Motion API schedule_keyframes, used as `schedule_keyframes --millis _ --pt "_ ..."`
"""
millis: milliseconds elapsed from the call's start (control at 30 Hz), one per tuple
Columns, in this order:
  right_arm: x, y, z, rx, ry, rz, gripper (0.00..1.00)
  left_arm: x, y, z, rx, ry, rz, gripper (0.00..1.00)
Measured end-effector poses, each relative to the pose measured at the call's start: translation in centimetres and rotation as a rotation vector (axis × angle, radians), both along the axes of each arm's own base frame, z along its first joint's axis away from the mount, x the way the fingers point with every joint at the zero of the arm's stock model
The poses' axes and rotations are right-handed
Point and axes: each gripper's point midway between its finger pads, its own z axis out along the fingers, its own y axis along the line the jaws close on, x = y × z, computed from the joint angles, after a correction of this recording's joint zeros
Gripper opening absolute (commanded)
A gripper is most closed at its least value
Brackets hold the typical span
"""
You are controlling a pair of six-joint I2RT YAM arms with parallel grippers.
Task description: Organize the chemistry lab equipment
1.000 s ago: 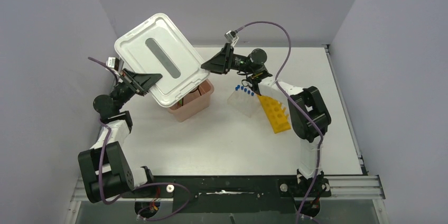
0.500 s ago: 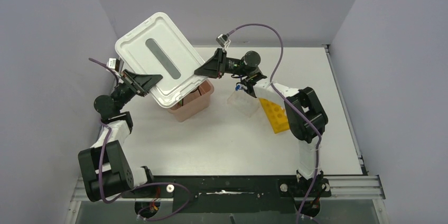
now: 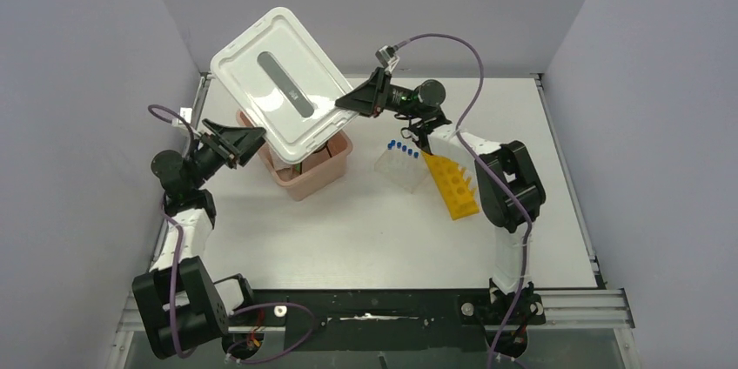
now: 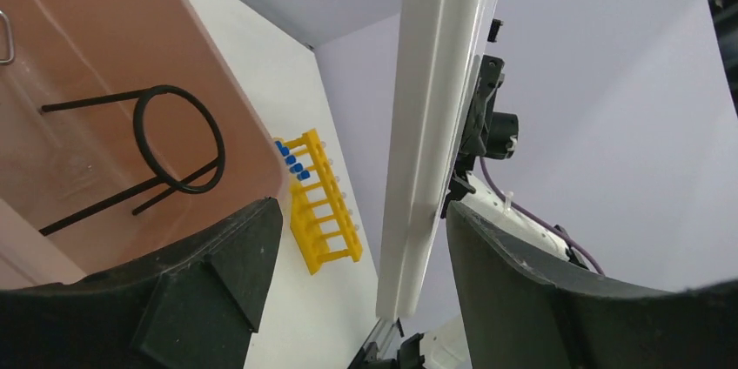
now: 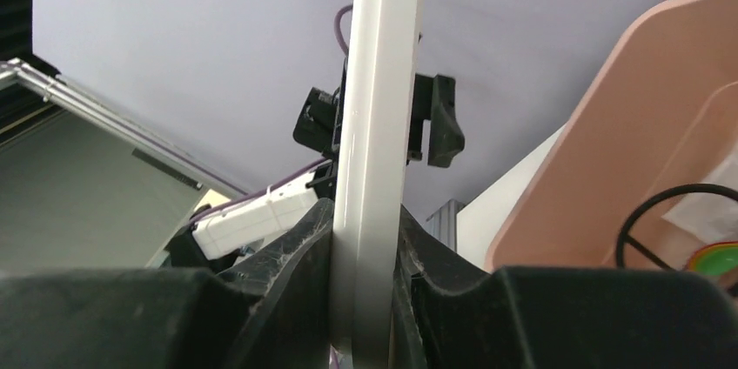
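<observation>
The white lid (image 3: 283, 95) hangs tilted over the pink tub (image 3: 326, 173). My right gripper (image 3: 350, 101) is shut on the lid's right edge; in the right wrist view the lid's rim (image 5: 374, 125) is pinched between both fingers (image 5: 305, 256). My left gripper (image 3: 252, 136) stands open just left of the lid, and the lid's edge (image 4: 435, 125) hangs free between its jaws. A black wire ring with stem (image 4: 178, 138) lies inside the tub (image 4: 96, 30). The clear tube rack with blue-capped tubes (image 3: 400, 160) and the yellow holed rack (image 3: 452, 186) rest on the table to the right.
The tub (image 5: 627, 125) holds the ring (image 5: 661, 212) and something green and orange (image 5: 718, 260) at the frame's edge. Both racks (image 4: 322, 212) sit close under the right arm. Walls stand close on the left, back and right.
My left gripper has opened, let go of the lid and sunk a little. My right gripper has shut on the lid's right edge, and the lid has shifted up and right.
</observation>
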Motion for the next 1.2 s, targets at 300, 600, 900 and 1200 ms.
schedule_keyframes --millis 300,600,900,1200 --pt "3.8 -3.2 -1.4 0.001 0.08 -0.126 0.0 0.6 1.9 -3.1 0.059 0.112 0.129 0.46" --pt "3.4 -1.9 -3.0 -0.03 0.16 -0.122 0.0 1.9 5.1 -1.3 0.07 0.093 0.264 0.45" --pt "3.6 0.4 -6.8 -0.083 0.268 -0.12 0.0 2.8 5.9 5.6 0.107 -0.116 0.29 0.44" --pt "3.4 1.9 -10.7 -0.151 0.377 -0.12 0.0 4.9 5.3 3.5 0.067 -0.061 0.273 0.44"
